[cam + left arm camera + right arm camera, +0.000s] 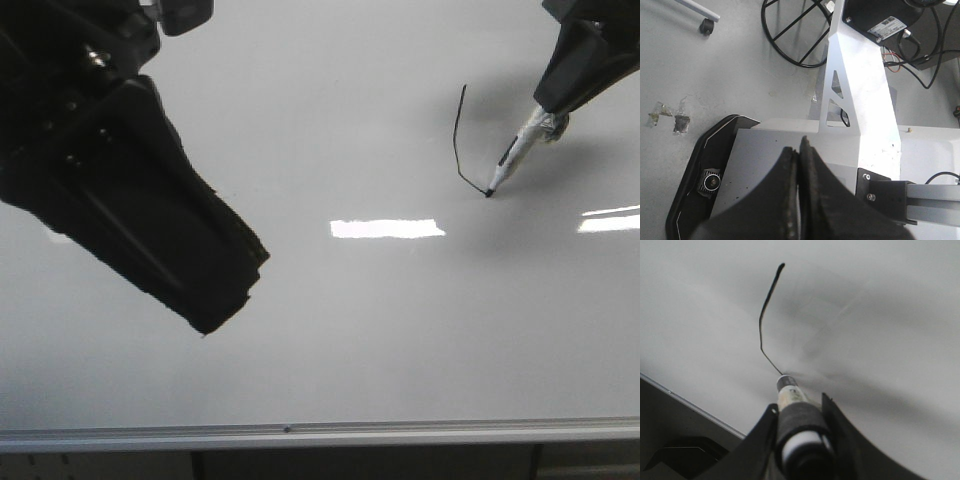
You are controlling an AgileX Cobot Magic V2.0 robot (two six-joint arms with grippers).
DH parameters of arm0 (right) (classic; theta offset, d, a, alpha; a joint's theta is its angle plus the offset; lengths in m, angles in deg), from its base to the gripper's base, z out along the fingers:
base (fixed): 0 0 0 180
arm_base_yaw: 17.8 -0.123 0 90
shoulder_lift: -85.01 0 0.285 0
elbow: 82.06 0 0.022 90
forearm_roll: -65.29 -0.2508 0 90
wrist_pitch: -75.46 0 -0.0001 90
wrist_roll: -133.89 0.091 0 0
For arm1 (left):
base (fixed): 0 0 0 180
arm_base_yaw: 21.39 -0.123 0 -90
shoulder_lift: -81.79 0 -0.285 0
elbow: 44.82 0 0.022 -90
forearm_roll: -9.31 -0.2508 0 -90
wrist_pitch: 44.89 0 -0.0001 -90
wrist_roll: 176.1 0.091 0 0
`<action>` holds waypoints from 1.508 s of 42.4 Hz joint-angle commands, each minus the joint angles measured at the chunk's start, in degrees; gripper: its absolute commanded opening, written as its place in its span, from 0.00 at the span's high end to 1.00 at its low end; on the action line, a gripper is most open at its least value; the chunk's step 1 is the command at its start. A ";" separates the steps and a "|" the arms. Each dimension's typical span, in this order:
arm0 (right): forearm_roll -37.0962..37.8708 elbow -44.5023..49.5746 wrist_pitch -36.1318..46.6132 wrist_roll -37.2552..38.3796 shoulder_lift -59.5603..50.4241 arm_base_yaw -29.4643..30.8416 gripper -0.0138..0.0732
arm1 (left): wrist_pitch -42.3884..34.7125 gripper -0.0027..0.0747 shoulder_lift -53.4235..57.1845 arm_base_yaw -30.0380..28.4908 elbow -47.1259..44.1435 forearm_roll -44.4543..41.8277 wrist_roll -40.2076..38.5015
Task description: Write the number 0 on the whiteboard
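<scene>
Whiteboard (330, 340) with partial number 0 (457, 140); right end effector (570, 95) clamping marker (512, 160); left end effector (797, 165) clenched, empty.

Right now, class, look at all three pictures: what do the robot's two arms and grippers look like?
The left arm is a bulky matte black casing with small bolts near its top. The left gripper has black fingers shut together into a blunt wedge. The right gripper has straight, tapered black fingers; its arm is angular and black. No cables or markings show on them.
</scene>
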 commanded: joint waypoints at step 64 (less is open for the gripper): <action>4.76 -16.86 12.41 4.68 -3.85 -0.15 0.91 | 1.44 0.99 2.05 0.38 1.57 3.73 0.12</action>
